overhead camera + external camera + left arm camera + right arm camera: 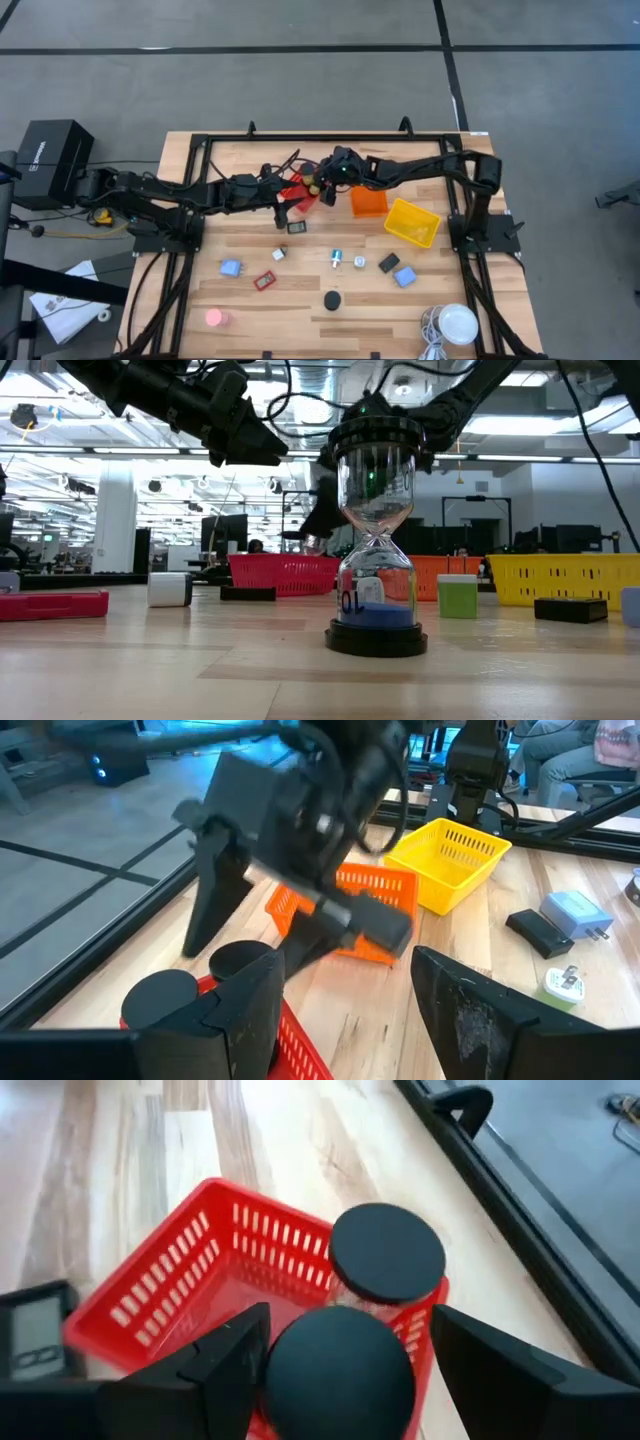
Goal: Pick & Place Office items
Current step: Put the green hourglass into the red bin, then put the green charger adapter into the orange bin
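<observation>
Right gripper (335, 1370) stands open over the red basket (160, 1295), a black-capped hourglass (385, 1255) standing between its fingers, one round cap at 12 o'clock of the other; left gripper (345, 1010) open beside it; the orange basket (368, 203) sits at 3 o'clock

Both tools crowd over the red basket (298, 188), blocking it; orange basket (368, 202) and yellow basket (412, 222) stand right; near tabletop (300, 310) lies scattered but passable.
</observation>
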### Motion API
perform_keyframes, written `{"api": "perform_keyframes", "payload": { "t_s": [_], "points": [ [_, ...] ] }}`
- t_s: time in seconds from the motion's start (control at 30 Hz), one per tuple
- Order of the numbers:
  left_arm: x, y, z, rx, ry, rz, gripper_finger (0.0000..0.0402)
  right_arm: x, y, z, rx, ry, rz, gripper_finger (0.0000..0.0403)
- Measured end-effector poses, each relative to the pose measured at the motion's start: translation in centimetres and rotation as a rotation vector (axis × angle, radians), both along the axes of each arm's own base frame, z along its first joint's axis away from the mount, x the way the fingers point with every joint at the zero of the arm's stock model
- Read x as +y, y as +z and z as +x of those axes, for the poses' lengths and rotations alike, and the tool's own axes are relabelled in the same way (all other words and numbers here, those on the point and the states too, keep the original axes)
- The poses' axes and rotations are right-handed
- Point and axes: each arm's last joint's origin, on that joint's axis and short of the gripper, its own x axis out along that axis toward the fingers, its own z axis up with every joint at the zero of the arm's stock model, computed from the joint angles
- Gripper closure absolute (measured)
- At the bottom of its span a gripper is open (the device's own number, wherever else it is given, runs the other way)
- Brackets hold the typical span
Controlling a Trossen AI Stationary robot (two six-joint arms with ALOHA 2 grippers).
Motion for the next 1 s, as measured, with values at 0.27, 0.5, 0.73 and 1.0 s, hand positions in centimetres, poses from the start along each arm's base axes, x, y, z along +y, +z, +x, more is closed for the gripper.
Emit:
{"api": "perform_keyframes", "payload": {
  "t_s": [0.27,0.5,0.73,1.0],
  "points": [
    [0.0,0.0,0.0,0.0,0.0,0.0,0.0188,0.7,4.3,-2.0,-0.012,0.017,-0.027,0.0137],
    [0.0,0.0,0.0,0.0,-0.001,0.0,0.0188,2.4,6.9,-3.9,0.03,0.061,-0.037,0.0137],
    [0.0,0.0,0.0,0.0,-0.001,0.0,0.0188,4.7,8.5,-5.6,0.079,0.109,-0.013,0.0137],
    [0.0,0.0,0.0,-0.002,0.001,-0.004,0.0188,7.2,9.3,-7.6,0.169,0.127,0.07,0.0137]
  ]
}}
